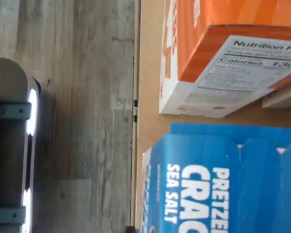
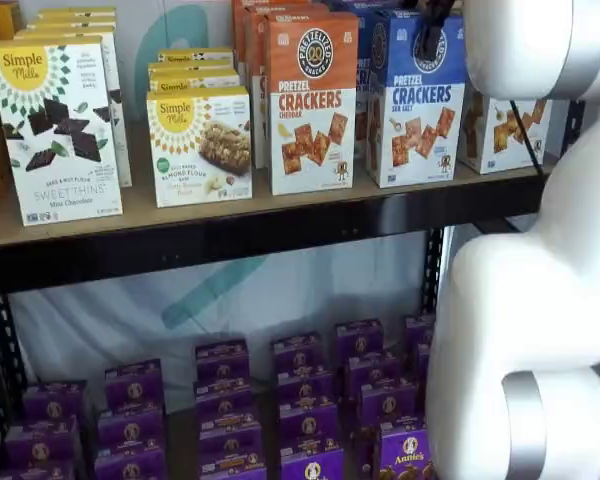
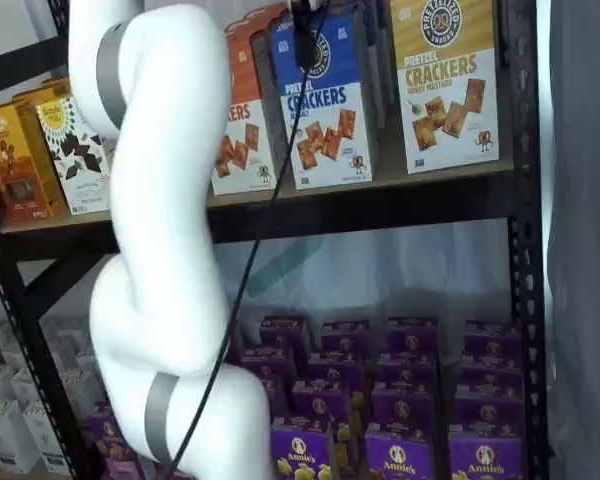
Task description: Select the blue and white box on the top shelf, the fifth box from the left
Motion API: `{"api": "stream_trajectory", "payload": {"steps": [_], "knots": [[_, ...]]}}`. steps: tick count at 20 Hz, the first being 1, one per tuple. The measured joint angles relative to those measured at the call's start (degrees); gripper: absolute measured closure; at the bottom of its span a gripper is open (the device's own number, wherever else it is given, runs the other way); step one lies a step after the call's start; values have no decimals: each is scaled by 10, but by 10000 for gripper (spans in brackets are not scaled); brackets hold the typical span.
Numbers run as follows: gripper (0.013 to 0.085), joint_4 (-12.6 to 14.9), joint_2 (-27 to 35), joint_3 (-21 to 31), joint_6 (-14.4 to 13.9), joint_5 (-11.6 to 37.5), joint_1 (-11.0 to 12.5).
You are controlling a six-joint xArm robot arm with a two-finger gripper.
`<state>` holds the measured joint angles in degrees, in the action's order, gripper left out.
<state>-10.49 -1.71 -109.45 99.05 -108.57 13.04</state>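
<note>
The blue and white box (image 2: 415, 100) stands upright on the top shelf (image 2: 230, 235), between an orange-topped cheddar carton (image 2: 310, 100) and a yellow-topped carton (image 3: 445, 80). It also shows in a shelf view (image 3: 330, 110), and its blue top shows close in the wrist view (image 1: 223, 184). My gripper (image 2: 432, 28) hangs from the top edge as black fingers in front of the box's blue upper part. It shows the same way in a shelf view (image 3: 305, 40). No gap between the fingers shows.
Simple Mills boxes (image 2: 55, 125) stand further left on the shelf. Small purple boxes (image 2: 310, 400) fill the lower level. My white arm (image 2: 530, 300) fills the right side of a shelf view. The wrist view shows grey floor (image 1: 77, 121) beyond the shelf edge.
</note>
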Motion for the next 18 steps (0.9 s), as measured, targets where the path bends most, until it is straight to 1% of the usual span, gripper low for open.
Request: {"api": "stream_trajectory", "payload": {"steps": [1,12,13,14,15,16,17,18], "knots": [[290,0,-1,1,0,1,0],[290,-1,-9,14,-1,9,-2],[330,-1,-10,15,-2,10,-2],[330,-1,-10,16,-2,10,-2],[370,-1,-10,17,-2,10,-3],[370,-2,-10,17,-2,11,-3],[410,-2,-11,18,-3,11,-3],[410,-2,-11,18,-3,11,-3]]}}
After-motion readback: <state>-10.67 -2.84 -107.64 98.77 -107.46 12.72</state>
